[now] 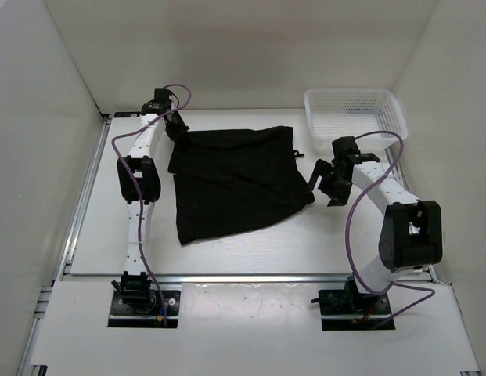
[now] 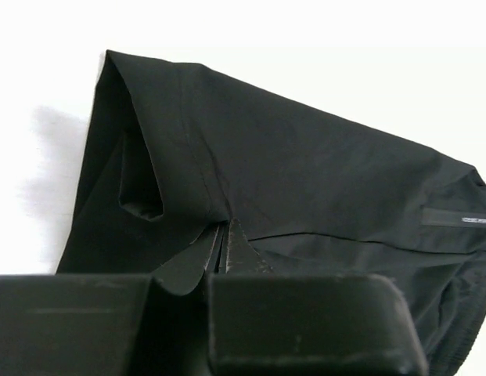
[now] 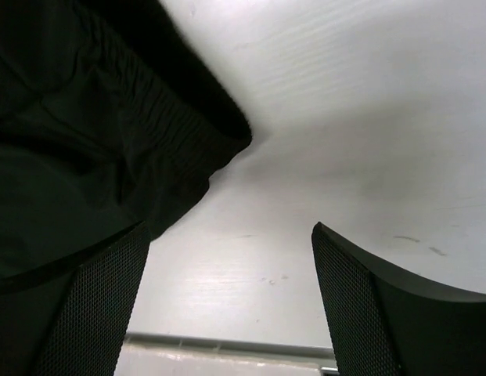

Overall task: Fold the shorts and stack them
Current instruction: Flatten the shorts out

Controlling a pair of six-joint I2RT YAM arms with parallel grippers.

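The black shorts [image 1: 235, 180] lie spread flat in the middle of the table, one leg reaching toward the near left. My left gripper [image 1: 178, 131] is at their far left corner. In the left wrist view its jaws [image 2: 219, 239] are shut on a pinch of the black cloth [image 2: 305, 180], which puckers at the tips. My right gripper [image 1: 325, 184] hovers just off the shorts' right edge, open. In the right wrist view, bare table shows between its fingers [image 3: 231, 229], and the elastic waistband [image 3: 70, 141] lies beside the left finger [image 3: 102, 298].
A white mesh basket [image 1: 354, 116] stands at the far right corner, just behind the right arm. White walls close in the table on three sides. A metal rail [image 1: 250, 276] runs along the near edge of the table.
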